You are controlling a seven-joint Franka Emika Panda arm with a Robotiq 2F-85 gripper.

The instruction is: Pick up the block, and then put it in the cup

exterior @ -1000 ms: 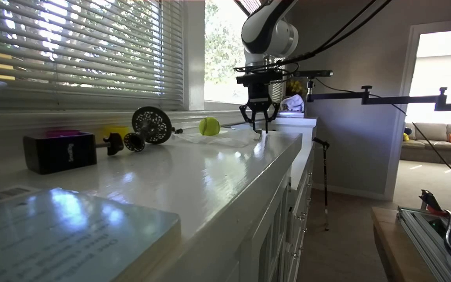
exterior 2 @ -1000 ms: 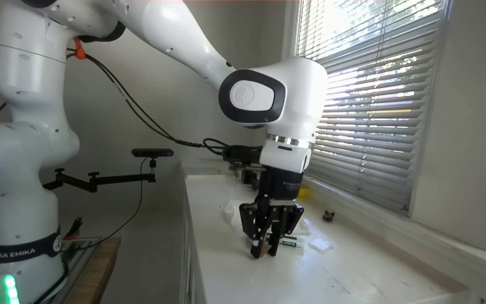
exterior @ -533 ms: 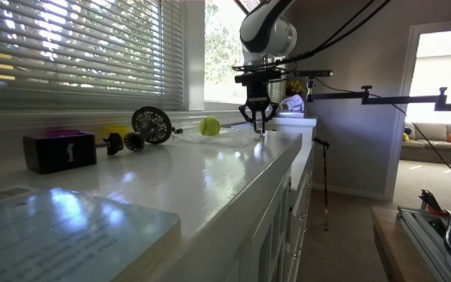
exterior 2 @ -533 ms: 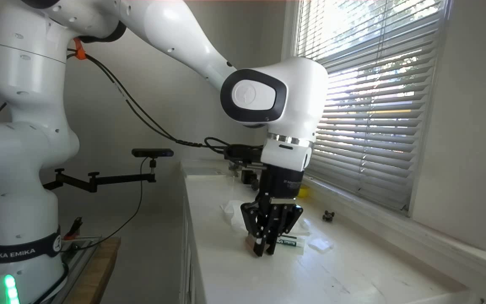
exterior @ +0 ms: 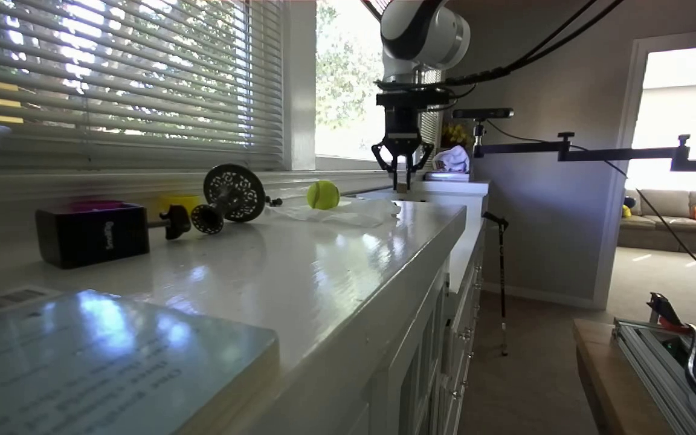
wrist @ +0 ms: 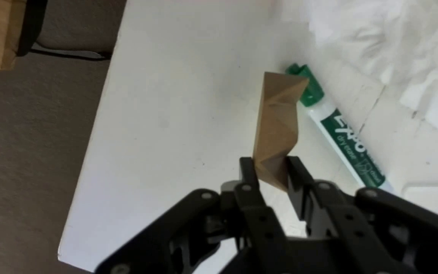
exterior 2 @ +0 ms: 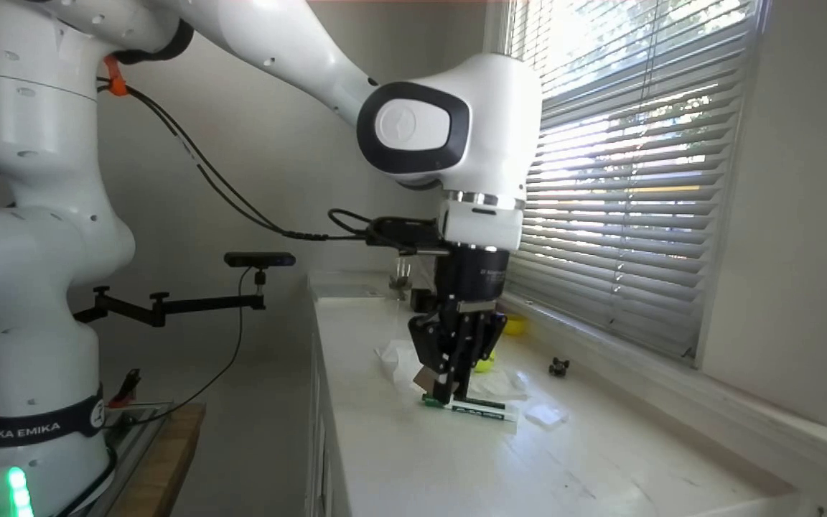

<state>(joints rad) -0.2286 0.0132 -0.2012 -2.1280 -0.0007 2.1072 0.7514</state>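
Observation:
The brown faceted block [wrist: 278,118] is between my fingertips in the wrist view. Its long end sticks out beyond them. My gripper [wrist: 270,167] is shut on its near end. In the exterior views the gripper [exterior: 402,183] [exterior 2: 451,391] points down and holds the block [exterior 2: 425,379] above the white counter [exterior 2: 413,467]. A yellow cup-like thing [exterior 2: 515,325] stands by the window sill. It also shows [exterior: 180,202] partly hidden behind a black box, near a pink rim [exterior: 97,206]. I cannot tell which is the task's cup.
A green and white marker [wrist: 350,146] lies under the block. Crumpled white tissue [wrist: 386,42] and a tennis ball [exterior: 323,195] are near it. The black box [exterior: 93,237], a dark perforated stand [exterior: 234,192] and a book [exterior: 112,356] are on the counter. The counter's edge [wrist: 101,99] drops to the floor.
The fingers closed in from a wider gap onto the block. My arm then rose, lifting the block off the counter and uncovering the marker beneath it.

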